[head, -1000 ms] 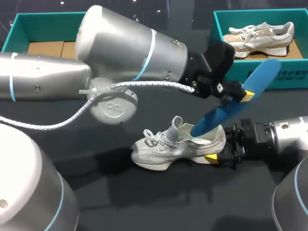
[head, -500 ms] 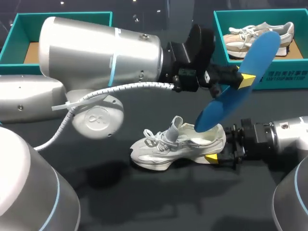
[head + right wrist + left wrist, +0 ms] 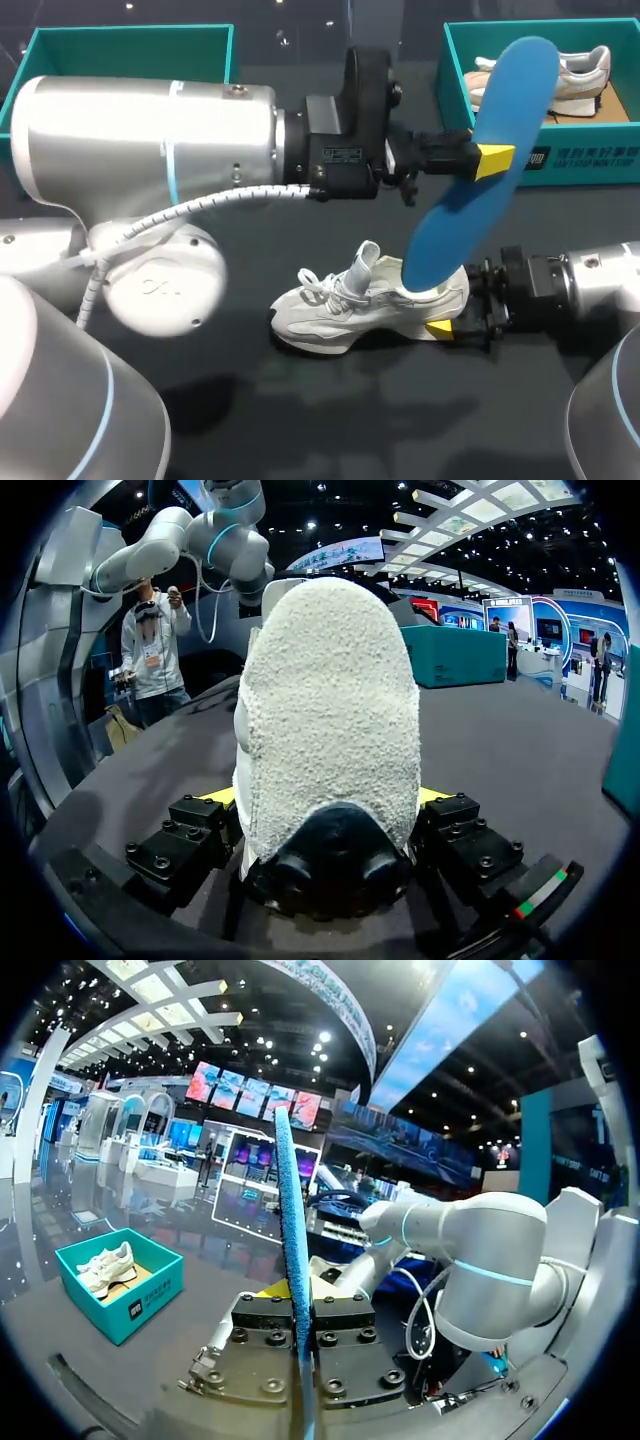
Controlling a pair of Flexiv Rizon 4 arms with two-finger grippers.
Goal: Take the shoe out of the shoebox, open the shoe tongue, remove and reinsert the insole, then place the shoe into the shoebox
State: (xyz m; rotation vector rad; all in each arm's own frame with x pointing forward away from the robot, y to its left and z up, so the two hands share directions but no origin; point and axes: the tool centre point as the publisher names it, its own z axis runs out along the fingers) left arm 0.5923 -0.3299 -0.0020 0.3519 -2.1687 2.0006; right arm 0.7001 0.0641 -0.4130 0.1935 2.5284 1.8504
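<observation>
Left pincer (image 3: 492, 160) is gripping the blue insole (image 3: 450, 225) edge-on. The insole is leaning up toward one o'clock, its lower tip at the collar of the shoe (image 3: 345, 305). The shoe is lying mid-way on the bench (image 3: 300, 420) with its toe at nine o'clock, and the right pincer (image 3: 448, 322) is clamping its heel from three o'clock. The shoebox (image 3: 590, 165) is sitting at one o'clock. I'm calling this the insole step. The heel clamp needs to be firm, and for re-entry the tip wants leading low toward nine, under the tongue, without buckling.
</observation>
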